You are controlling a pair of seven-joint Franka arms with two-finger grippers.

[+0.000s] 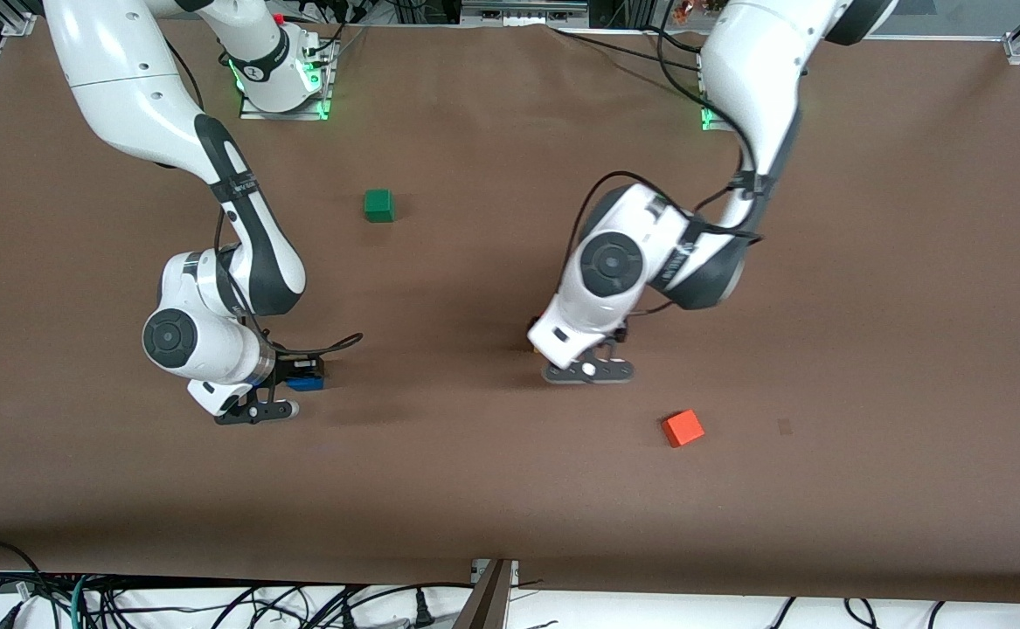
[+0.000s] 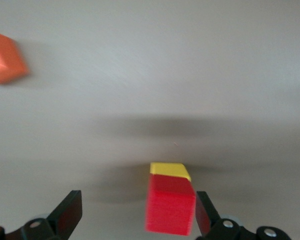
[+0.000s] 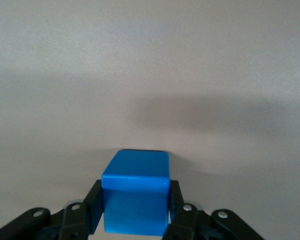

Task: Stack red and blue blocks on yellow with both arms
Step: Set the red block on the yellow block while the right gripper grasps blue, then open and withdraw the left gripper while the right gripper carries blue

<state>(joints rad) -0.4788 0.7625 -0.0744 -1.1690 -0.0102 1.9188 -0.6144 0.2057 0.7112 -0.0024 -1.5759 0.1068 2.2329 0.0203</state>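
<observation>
In the left wrist view the deep red block (image 2: 171, 206) sits on the yellow cube (image 2: 169, 170) on the table. My left gripper (image 2: 137, 216) is open above the red block. In the front view the left hand (image 1: 586, 356) covers this stack. My right gripper (image 3: 134, 202) is shut on the blue block (image 3: 136, 197). In the front view it is low over the table toward the right arm's end (image 1: 298, 380), with the blue block (image 1: 307, 382) showing between the fingers.
A lighter orange-red cube (image 1: 683, 428) lies nearer to the front camera than the left hand and also shows in the left wrist view (image 2: 5, 57). A green cube (image 1: 378, 205) lies farther from the camera, between the two arms.
</observation>
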